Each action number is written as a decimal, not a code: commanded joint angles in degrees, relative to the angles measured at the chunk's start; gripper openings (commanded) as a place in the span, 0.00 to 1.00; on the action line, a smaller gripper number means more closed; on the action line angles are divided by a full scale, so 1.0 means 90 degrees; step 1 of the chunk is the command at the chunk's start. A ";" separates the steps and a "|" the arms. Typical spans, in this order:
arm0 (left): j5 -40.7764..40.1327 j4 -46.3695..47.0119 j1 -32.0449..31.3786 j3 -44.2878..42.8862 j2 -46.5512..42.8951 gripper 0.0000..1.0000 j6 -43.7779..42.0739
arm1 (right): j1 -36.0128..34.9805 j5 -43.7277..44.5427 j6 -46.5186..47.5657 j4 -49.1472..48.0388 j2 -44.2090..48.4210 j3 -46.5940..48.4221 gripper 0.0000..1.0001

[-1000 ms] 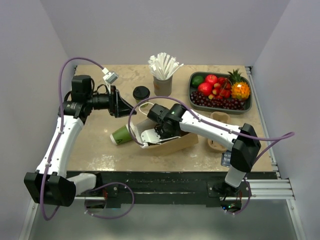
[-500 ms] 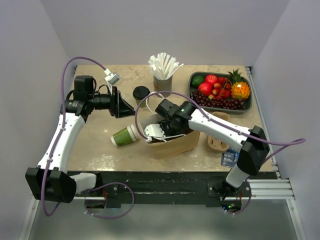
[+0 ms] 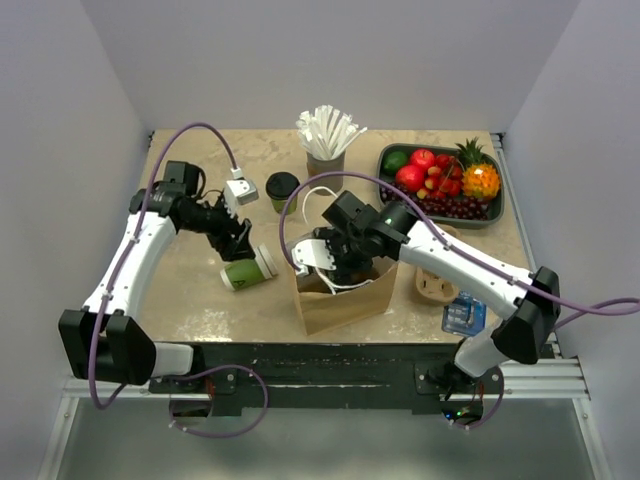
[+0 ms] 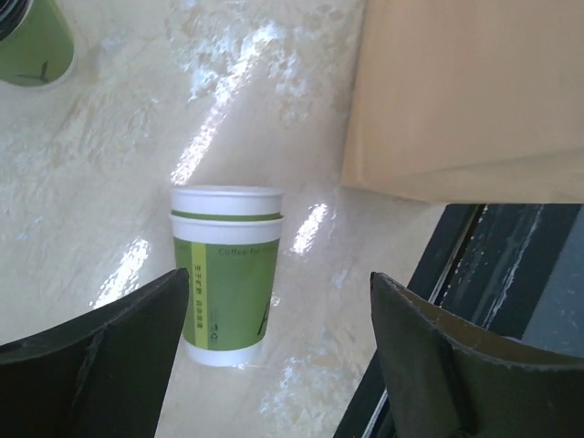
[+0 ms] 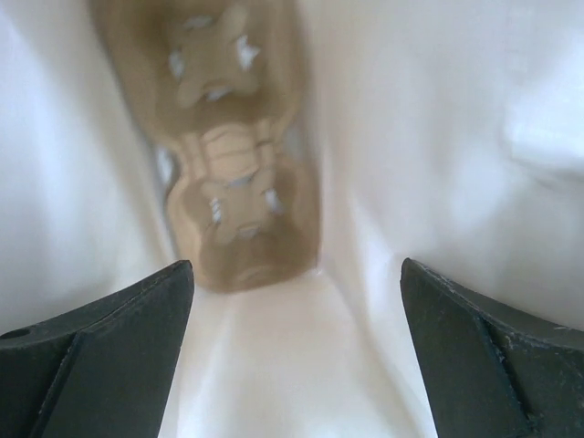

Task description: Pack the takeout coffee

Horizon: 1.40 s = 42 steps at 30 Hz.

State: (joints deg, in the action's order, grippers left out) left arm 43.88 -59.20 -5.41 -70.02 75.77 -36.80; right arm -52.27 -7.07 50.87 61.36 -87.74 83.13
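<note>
The takeout coffee (image 3: 282, 189), a green cup with a black lid, stands upright at the back of the table and shows at the corner of the left wrist view (image 4: 33, 41). A lidless green cup (image 3: 248, 270) with a white rim lies on its side left of the brown paper bag (image 3: 342, 297). My left gripper (image 3: 238, 243) hovers over that lying cup (image 4: 226, 278), open, with the cup near its left finger and untouched. My right gripper (image 3: 320, 262) is open inside the bag's mouth (image 5: 297, 265). A brown pulp cup carrier (image 5: 239, 182) lies at the bag's bottom.
A grey cup of white straws (image 3: 326, 165) stands behind the bag. The fruit tray (image 3: 387, 185) is at the back right. A second pulp carrier (image 3: 436, 285) and a blue packet (image 3: 463, 316) lie right of the bag. The table's front edge (image 4: 456, 265) runs close to the lying cup.
The left gripper has come down and forward over the lying cup and opened wider. The right gripper has opened fully, and the bag now stands upright, a little further right.
</note>
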 commanded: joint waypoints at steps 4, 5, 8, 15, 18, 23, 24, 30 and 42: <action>-0.1213 0.0893 -0.0121 -0.0823 0.0994 0.77 0.2245 | 0.0017 -0.0064 -0.0418 -0.0119 0.0628 0.0869 0.99; -0.1329 0.1039 -0.0131 -0.0727 0.1005 0.78 0.2678 | 0.0017 0.0013 -0.0515 -0.0235 0.0725 0.0899 0.99; -0.1719 0.1586 -0.0384 -0.0425 0.0956 0.81 0.3803 | 0.0017 0.0131 -0.0749 -0.0625 0.0882 0.0744 0.99; -0.2842 0.1822 -0.1380 -0.0745 0.1950 0.84 0.4362 | 0.0017 0.0453 -0.0916 -0.0812 0.0853 0.0675 0.99; -0.3760 0.1501 -0.1538 -0.0980 0.2438 0.86 0.4255 | 0.0017 0.0502 -0.0984 -0.0939 0.0863 0.0665 0.99; -0.4240 0.1217 -0.1538 -0.0795 0.2695 0.86 0.3913 | 0.0017 0.0454 -0.1082 -0.1076 0.0912 0.0655 0.99; -0.4289 0.1168 -0.1538 -0.0775 0.2608 0.85 0.3903 | 0.0017 0.0463 -0.1082 -0.1086 0.0931 0.0665 0.99; -0.4640 0.0856 -0.1538 -0.0385 0.2052 0.84 0.3493 | 0.0017 0.0522 -0.0946 -0.1213 0.1126 0.0441 0.99; -0.6133 -0.0257 -0.1664 0.0231 0.1621 0.81 0.2195 | 0.0017 0.0317 -0.0682 -0.1466 0.1068 0.0226 0.99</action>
State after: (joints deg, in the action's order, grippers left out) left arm -3.64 -55.59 -19.62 -69.30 91.96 -11.94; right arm -52.27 -2.98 43.57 51.05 -79.31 85.69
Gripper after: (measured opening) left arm 0.812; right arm 0.989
